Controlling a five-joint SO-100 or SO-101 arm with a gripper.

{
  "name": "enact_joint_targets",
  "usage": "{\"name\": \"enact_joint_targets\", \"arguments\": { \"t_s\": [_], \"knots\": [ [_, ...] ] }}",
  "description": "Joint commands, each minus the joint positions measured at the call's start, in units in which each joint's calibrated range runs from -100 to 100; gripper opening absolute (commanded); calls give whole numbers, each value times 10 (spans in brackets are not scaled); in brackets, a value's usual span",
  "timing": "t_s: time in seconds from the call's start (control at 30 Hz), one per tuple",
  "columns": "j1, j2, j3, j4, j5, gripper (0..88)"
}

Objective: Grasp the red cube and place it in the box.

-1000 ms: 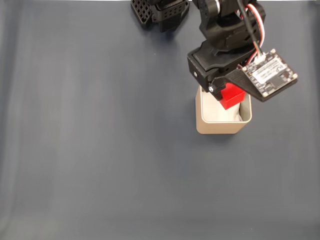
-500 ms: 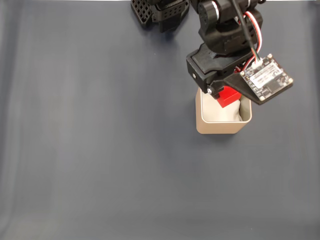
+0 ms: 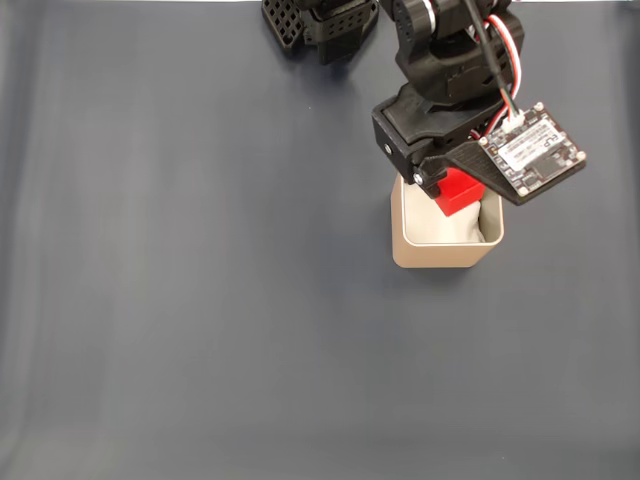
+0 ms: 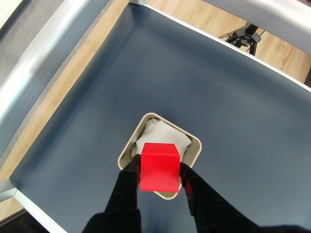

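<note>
The red cube point(image 4: 159, 165) is clamped between my two black fingers point(image 4: 127, 182), so my gripper point(image 4: 160, 171) is shut on it. It hangs above the beige box point(image 4: 125, 150), over the box's near edge in the wrist view, with white padding point(image 4: 160, 134) showing inside. In the fixed view the red cube point(image 3: 457, 193) peeks out under the arm and its circuit board, above the far part of the box point(image 3: 440, 254); my gripper point(image 3: 447, 186) is mostly hidden by the wrist.
A dark blue mat point(image 3: 200, 300) covers the table. The arm's black base point(image 3: 320, 25) stands at the top of the fixed view. Metal rails point(image 4: 53, 58) and a wood floor border the mat in the wrist view; a tripod point(image 4: 245, 36) stands beyond.
The arm hardly moved, keeping the cube in about the same place over the box. The grip is unchanged.
</note>
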Motion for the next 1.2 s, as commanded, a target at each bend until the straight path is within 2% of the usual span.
{"name": "enact_joint_targets", "arguments": {
  "t_s": [0.0,0.17,0.4,1.07,1.17],
  "knots": [
    [6,-30,-5,-7,-1,211],
    [10,-35,-3,-15,-4,332],
    [18,-40,3,-26,-2,426],
    [20,-49,11,-29,2,451],
    [19,-57,17,-31,1,414]
  ]
}}
